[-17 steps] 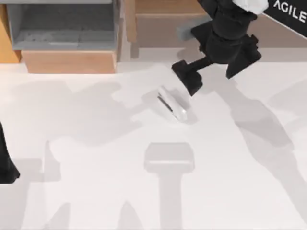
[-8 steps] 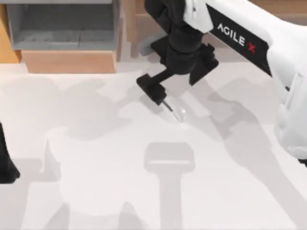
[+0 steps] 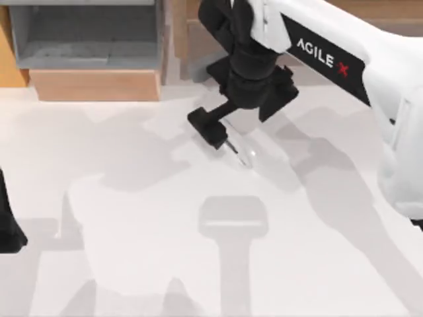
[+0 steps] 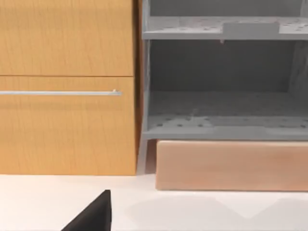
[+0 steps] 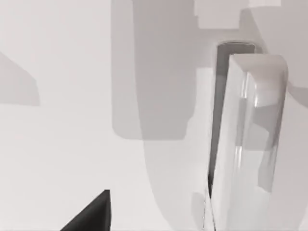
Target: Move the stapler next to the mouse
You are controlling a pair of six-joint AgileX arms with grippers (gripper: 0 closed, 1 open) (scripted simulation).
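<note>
The white stapler [image 3: 243, 153] lies slantwise on the white table [image 3: 132, 264], a little behind its middle. My right gripper [image 3: 239, 125] hangs open right over it. One black finger [image 3: 210, 129] stands at the stapler's left and the other finger [image 3: 276, 96] at its far right. The gripper hides the stapler's rear half. In the right wrist view the stapler [image 5: 245, 144] looms close, its dark slit showing, beside one black fingertip [image 5: 94, 216]. My left gripper [image 3: 8, 228] stays parked at the table's left edge. The mouse is out of view.
A grey shelf unit [image 3: 86, 39] and a wooden cabinet [image 3: 225, 26] stand along the back edge, with a wooden block [image 3: 96, 84] below the shelf. The left wrist view faces that shelf [image 4: 221, 106] and a wooden drawer front [image 4: 67, 86]. Arm shadows cross the table.
My right arm has swung left from the back right until its open gripper straddles the stapler, with only a slight shift in the last half second. The stapler has not moved.
</note>
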